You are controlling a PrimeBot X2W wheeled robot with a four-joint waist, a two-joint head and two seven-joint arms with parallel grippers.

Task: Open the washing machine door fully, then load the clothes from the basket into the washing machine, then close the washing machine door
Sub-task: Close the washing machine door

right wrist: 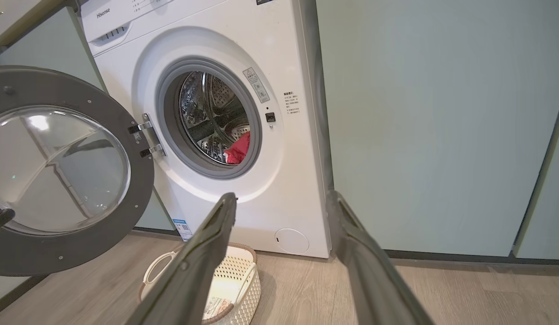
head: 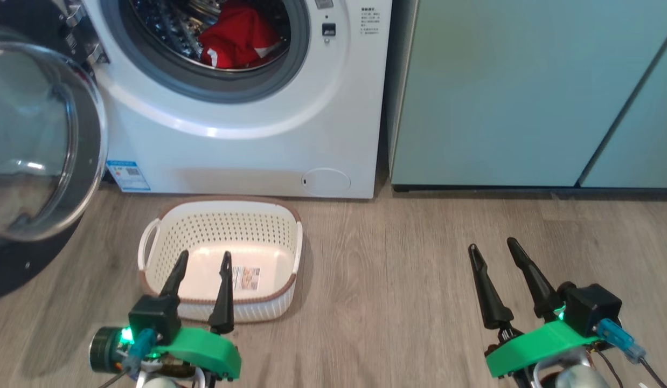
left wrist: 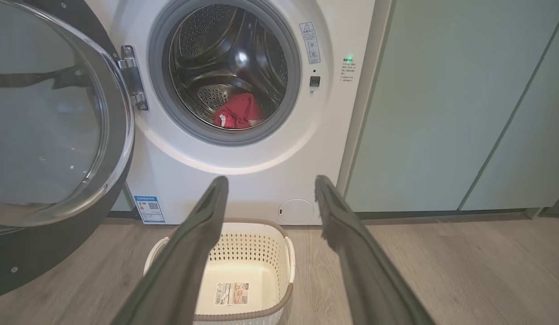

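**Red clothes in the drum, door wide open**

Nearest, the left gripper [head: 204, 256] and the right gripper [head: 493, 245] each hold their two long, dark, tapering fingers spread apart, gripping nothing. The left one hangs over the small cream-white perforated plastic basket [head: 226, 226], a rounded rectangle with a brown rim; a paper label lies on its smooth bottom. It stands on the grey wood-grain floor [head: 393, 269], just before the big white front-loading washing machine [head: 247, 151]. The round door [head: 42, 140], a bulging clear glass bowl in a glossy black rim, hangs open at the left. The soft bright red clothes [head: 239, 37] with white parts lie crumpled in the steel drum. Smooth pale teal cabinets [head: 500, 91] stand alongside.
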